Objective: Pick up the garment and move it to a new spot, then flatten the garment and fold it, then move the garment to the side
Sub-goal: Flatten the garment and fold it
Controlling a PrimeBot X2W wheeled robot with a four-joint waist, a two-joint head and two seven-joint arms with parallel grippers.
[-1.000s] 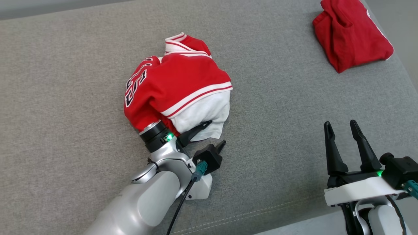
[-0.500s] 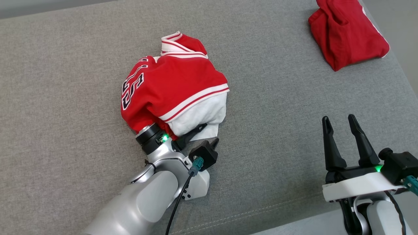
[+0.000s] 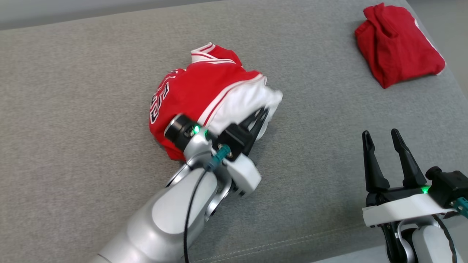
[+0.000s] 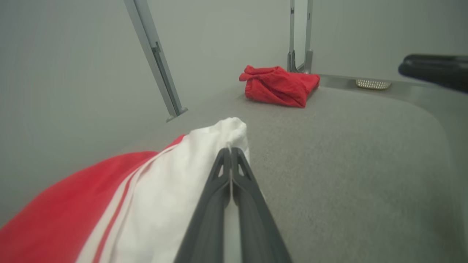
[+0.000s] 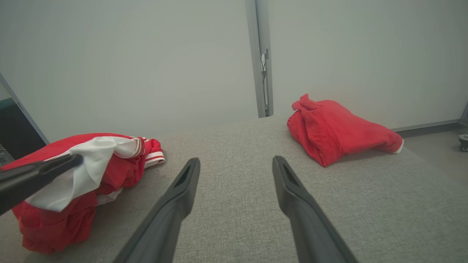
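Note:
The garment is a crumpled red jersey with white trim and a white lining, lying mid-surface on the grey cushion. My left gripper is shut on the white lining at the garment's right edge and holds that fold raised off the cushion. In the left wrist view the fingertips are pressed together with white cloth pinched between them. My right gripper stands open at the lower right, apart from the garment; its own view shows its spread gripper with nothing between the fingers, and the garment at the left.
A second red cloth bundle lies at the far right corner of the cushion, also seen as a red bundle and a red bundle. The cushion's front seam and right edge run near my right gripper. Metal posts stand behind.
My left gripper has shut on the white lining and pulled it up and to the right, lifting that edge. The head view has shifted slightly. The right gripper has stayed put.

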